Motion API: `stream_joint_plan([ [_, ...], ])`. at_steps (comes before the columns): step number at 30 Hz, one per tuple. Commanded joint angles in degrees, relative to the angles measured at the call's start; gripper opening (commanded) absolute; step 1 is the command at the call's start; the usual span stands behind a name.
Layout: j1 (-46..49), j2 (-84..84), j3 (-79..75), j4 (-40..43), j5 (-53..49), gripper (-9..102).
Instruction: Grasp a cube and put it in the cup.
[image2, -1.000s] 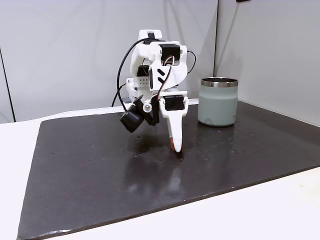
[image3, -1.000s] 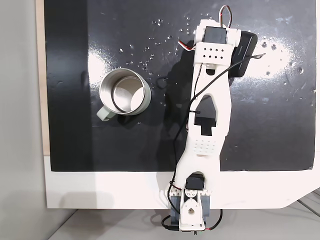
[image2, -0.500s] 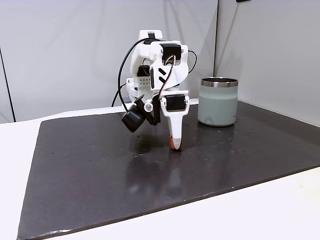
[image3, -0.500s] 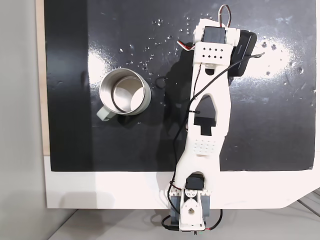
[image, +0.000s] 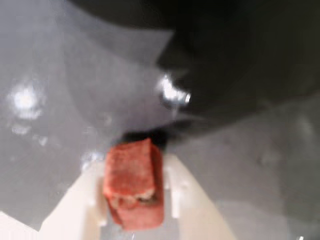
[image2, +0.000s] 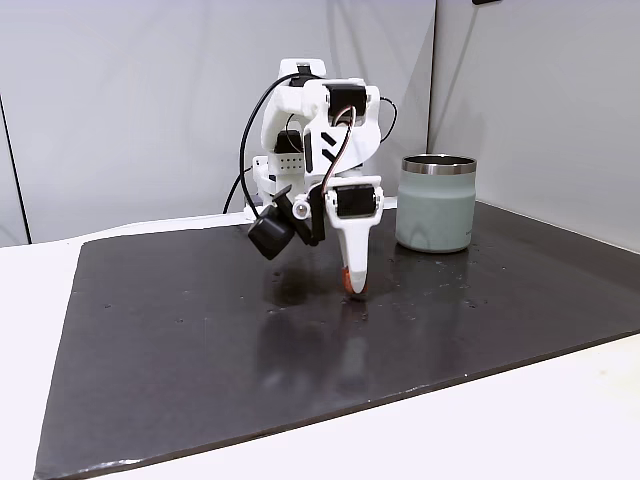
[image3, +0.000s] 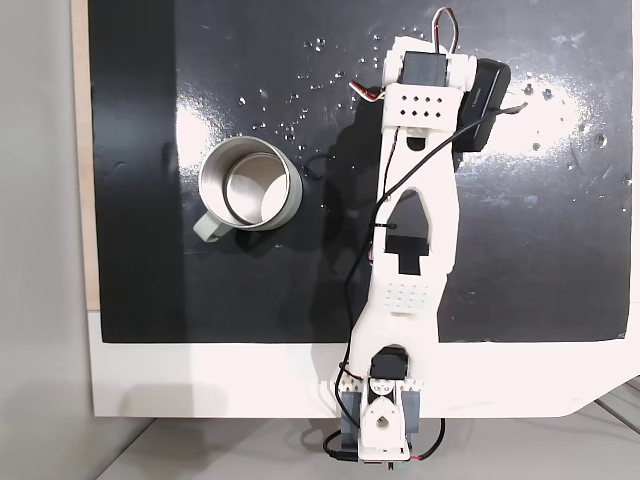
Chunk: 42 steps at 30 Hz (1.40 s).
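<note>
- In the wrist view, we are seeing the cube (image: 134, 184) sitting between two white fingers (image: 82, 200), one on each side.
- The fingers are pinching the cube, and both are touching it.
- The cube is reddish-orange with rough faces, and it is sitting near the 6 o'clock edge of that view.
- Above the cube, toward 12 o'clock, we are seeing the shiny dark mat (image: 60, 100) and a big dark shadow.
- In the fixed view from the side, the gripper (image2: 355, 285) is pointing straight down at the mat (image2: 180, 340).
- A little bit of orange cube (image2: 347, 279) is peeking out at the tip of the gripper.
- We cannot tell from this view whether the cube is touching the mat or hanging just above it.
- The cup (image2: 437, 203) is standing upright on the mat, at about 2 o'clock from the gripper and apart from it.
- The cup is pale grey-green with a shiny rim.
- In the fixed view from above, the arm (image3: 410, 250) is reaching across the mat (image3: 560, 230) toward 12 o'clock.
- The cup (image3: 251, 186) is at about 9 o'clock from the arm, well apart from it, and we are looking right down into it.
- The arm is covering the cube in that view.
- The mat is lying on a white table (image2: 500, 430).
</note>
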Motion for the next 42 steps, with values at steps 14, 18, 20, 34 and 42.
stream_joint_plan([
  [14,-2.29,37.00,14.15,2.29,0.00,0],
  [18,-2.11,42.98,17.31,2.99,-0.35,0],
  [20,-2.20,44.38,17.75,3.52,-0.70,0],
  [34,-11.69,52.65,26.37,3.60,-5.19,0],
  [42,-23.99,57.66,35.07,3.60,-12.48,0],
])
